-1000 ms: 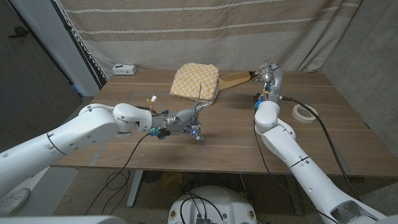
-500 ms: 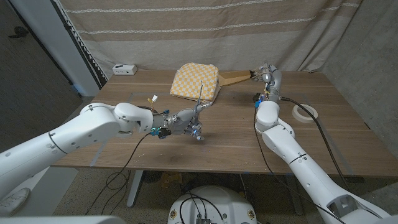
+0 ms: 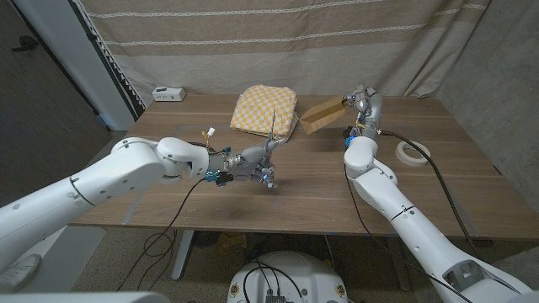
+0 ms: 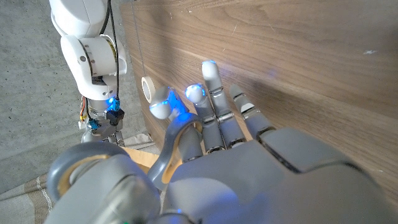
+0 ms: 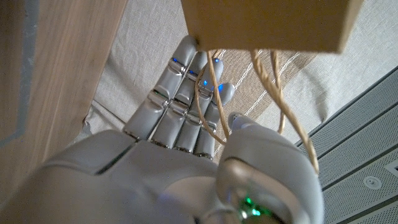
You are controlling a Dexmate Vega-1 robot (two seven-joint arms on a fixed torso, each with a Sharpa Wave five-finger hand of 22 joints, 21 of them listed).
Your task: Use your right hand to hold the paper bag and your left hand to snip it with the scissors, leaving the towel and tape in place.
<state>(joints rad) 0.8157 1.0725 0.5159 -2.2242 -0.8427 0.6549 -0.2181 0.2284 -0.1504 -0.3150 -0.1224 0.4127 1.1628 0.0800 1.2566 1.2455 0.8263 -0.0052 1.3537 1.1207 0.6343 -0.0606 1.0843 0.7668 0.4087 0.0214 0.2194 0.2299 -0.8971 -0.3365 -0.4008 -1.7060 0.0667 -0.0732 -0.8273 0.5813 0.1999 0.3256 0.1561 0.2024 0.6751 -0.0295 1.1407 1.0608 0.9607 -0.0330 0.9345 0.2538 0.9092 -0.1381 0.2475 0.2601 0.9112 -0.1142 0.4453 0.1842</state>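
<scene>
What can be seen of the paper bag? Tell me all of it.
The paper bag is plain brown paper, boxy with flat sides and sharp folds. It hangs tilted over the far side of the table, beside the checked towel, with its higher end at the right hand. Its pale twine handles run down across that hand's fingers. Whether its low end touches the table cannot be told.

A small white box (image 3: 169, 93) sits at the wooden table's (image 3: 320, 181) far left corner.
</scene>
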